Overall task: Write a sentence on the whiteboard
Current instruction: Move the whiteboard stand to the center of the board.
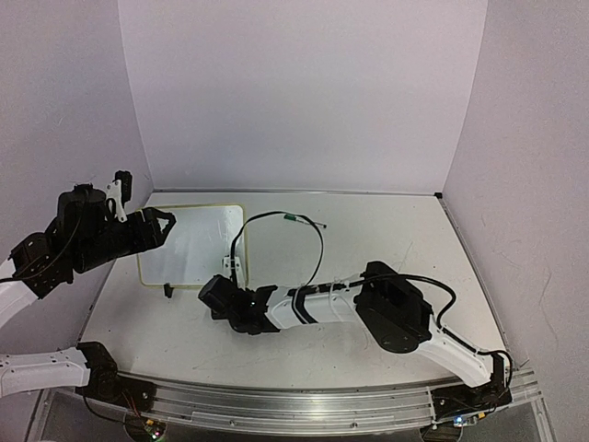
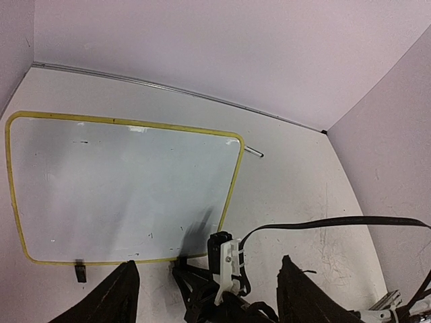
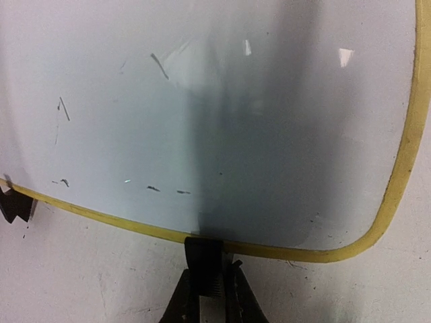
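While left gripper [image 1: 162, 224] hangs jaws-apart at board's [image 1: 195, 247] 9 o'clock edge, right gripper's [image 3: 203, 272] jaws pinch the 5 o'clock clip [image 3: 202, 247]; wide table [image 1: 386, 235] toward 3 o'clock.

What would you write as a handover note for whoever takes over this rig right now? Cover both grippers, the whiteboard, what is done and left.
Left gripper: open, empty, over the whiteboard's left edge.
Right gripper: fingers close together at the black clip foot on the board's near edge; grip unclear.
Whiteboard: flat on the table, left side.
Done: no sentence, only faint stray marks.
Left: the whole sentence; marker on the table right of the board.
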